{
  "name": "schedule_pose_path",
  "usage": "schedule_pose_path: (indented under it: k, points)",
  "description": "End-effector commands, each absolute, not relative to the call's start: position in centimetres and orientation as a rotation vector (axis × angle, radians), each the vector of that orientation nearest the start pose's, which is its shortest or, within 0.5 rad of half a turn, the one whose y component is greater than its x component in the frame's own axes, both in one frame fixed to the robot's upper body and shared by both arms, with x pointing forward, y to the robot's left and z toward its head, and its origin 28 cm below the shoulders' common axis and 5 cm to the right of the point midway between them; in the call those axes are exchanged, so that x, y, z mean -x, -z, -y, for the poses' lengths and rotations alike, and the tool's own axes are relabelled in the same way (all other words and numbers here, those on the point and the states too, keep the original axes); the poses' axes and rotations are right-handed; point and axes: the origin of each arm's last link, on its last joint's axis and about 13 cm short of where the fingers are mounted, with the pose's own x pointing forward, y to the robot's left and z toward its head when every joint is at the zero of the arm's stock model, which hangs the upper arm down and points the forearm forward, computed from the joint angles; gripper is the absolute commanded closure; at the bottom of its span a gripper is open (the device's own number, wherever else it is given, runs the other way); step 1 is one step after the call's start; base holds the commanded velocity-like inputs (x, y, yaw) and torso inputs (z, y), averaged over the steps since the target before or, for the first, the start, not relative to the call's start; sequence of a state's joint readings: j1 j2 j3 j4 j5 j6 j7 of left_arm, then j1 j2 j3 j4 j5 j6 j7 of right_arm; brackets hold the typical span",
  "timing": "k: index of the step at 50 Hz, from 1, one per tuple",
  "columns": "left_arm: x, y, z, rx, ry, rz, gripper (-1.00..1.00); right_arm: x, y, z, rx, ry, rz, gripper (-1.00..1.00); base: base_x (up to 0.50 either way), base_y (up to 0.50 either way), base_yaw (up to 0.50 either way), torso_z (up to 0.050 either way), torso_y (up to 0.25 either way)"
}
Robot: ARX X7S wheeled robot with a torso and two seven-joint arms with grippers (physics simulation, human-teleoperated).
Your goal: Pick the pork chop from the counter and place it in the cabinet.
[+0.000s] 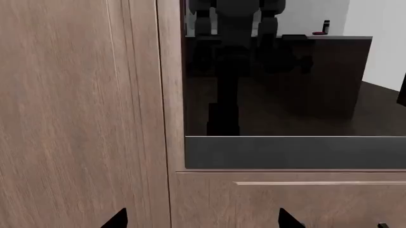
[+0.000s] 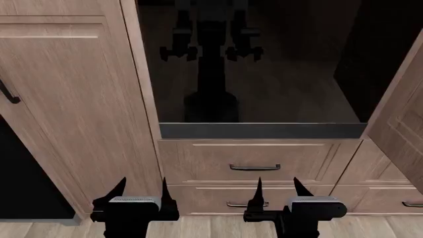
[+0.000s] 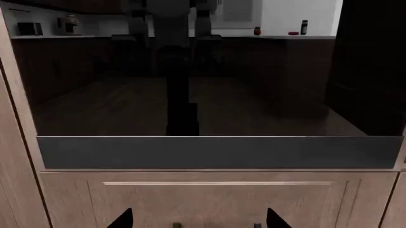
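I face the cabinet (image 2: 142,99), light-brown wood grain with a dark glossy recess (image 2: 264,74) above a grey lip. The recess mirrors my own body. Low in the head view, in front of the drawers, my left gripper (image 2: 142,186) and right gripper (image 2: 278,187) are both open and hold nothing. The left gripper (image 1: 201,219) points at the cabinet's left post. In its own view the right gripper (image 3: 198,219) points at the top drawer. Only as a reflection do I see the counter, with a small red spot (image 3: 293,33) on it, too small to name. No pork chop shows directly.
Two drawers with dark bar handles (image 2: 254,167) (image 2: 238,204) lie under the recess. A plain door with a dark handle (image 2: 7,94) stands at the left, beside a black panel (image 2: 26,178). An open door leaf (image 2: 399,129) juts out at the right.
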State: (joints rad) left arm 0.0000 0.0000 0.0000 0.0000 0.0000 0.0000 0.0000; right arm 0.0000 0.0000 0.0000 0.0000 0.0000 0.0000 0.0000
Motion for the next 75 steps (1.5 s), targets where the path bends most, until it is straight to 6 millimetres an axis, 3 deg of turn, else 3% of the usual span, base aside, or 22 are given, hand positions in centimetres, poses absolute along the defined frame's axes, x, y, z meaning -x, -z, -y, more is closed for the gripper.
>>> schedule_pose_path:
  k: [1,9,50,75]
  points:
    - [-21.0,-1.2,-20.6,-0.002,-0.002,-0.003,-1.0,-21.1,-1.3,9.7,0.002,0.003,-0.007,-1.0,0.0,0.0,0.0,0.0,0.0]
    - [-21.3,-1.4,-20.6,0.004,-0.006,0.002,-1.0,-21.4,-1.5,10.1,-0.097,0.02,-0.014,-1.0,0.0,0.0,0.08,0.0,0.0]
    - [-21.1,-1.2,-21.9,0.035,-0.059,-0.007,-1.0,-20.8,-1.6,8.1,0.004,-0.132,-0.017,-1.0,0.0,0.0,0.5,0.0,0.0]
    - [-21.1,-1.3,-21.9,0.022,-0.058,-0.006,-1.0,-20.8,-1.9,7.9,0.016,-0.156,-0.001,-1.0,0.0,0.0,0.5,0.0,0.0]
